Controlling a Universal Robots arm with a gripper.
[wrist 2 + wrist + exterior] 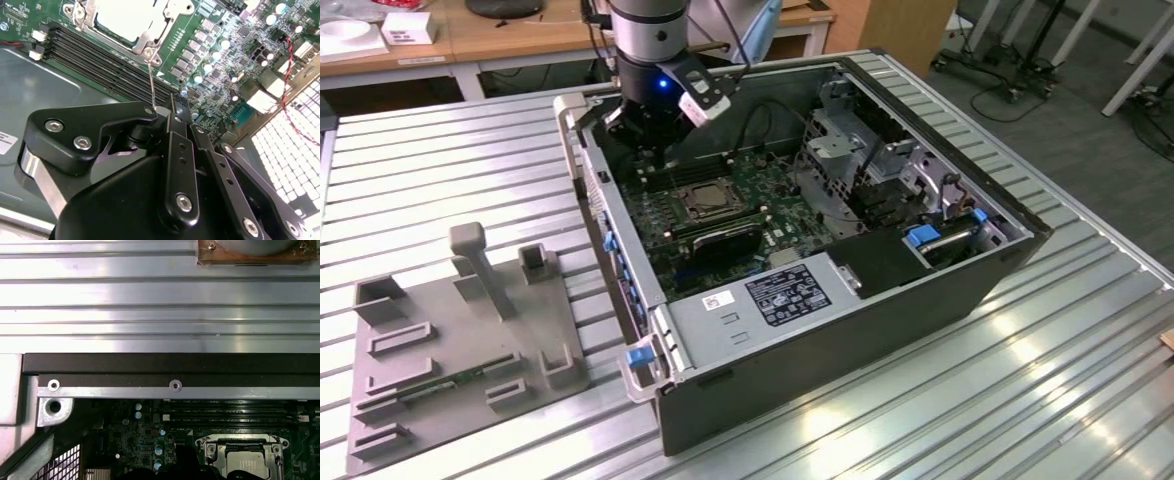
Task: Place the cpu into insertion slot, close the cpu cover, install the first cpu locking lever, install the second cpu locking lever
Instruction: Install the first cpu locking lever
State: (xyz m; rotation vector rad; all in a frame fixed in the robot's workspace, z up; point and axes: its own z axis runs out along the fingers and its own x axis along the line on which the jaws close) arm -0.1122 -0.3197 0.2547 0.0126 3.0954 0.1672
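- Aluminium table [1067, 340], ribbed, is nearest me. A grey fixture tray [440, 350] sits on it at the exterior view's left, well apart from the work.
- Computer case [854, 350] lies on its side on the table, open side up, w/ the green motherboard [767, 185] showing inside.
- Approx mid-board is the insertion slot [700, 198]. The cpu [125, 17] is in it, pale grey face flat and showing through the window of the cpu cover [150, 42]. The cover looks shut down over the chip in both wrist views, so steps 1 & 2 read as done, imo.
- Beyond the slot, btwn it and the pincer [175, 104], run the long black memory slots [95, 57].
- Key relation: a thin wire locking lever [151, 82] starts at the slot's corner. Its long axis runs straight across the memory slots to the pincer, and its free end disappears at the pincer's black linkage. It sticks out past the slot rather than lying along its side, so prob. not latched.
- Pincer state: it's clenched, but can't tell if it's grasping the wire or merely touching it.
- In the exterior view the pincer hangs inside the case at the board's far end. The slot lies just nearer me and a bit toward the exterior view's right.
- Arm [647, 40] rises straight up from there. A wooden back table [520, 40] stands furthest off.
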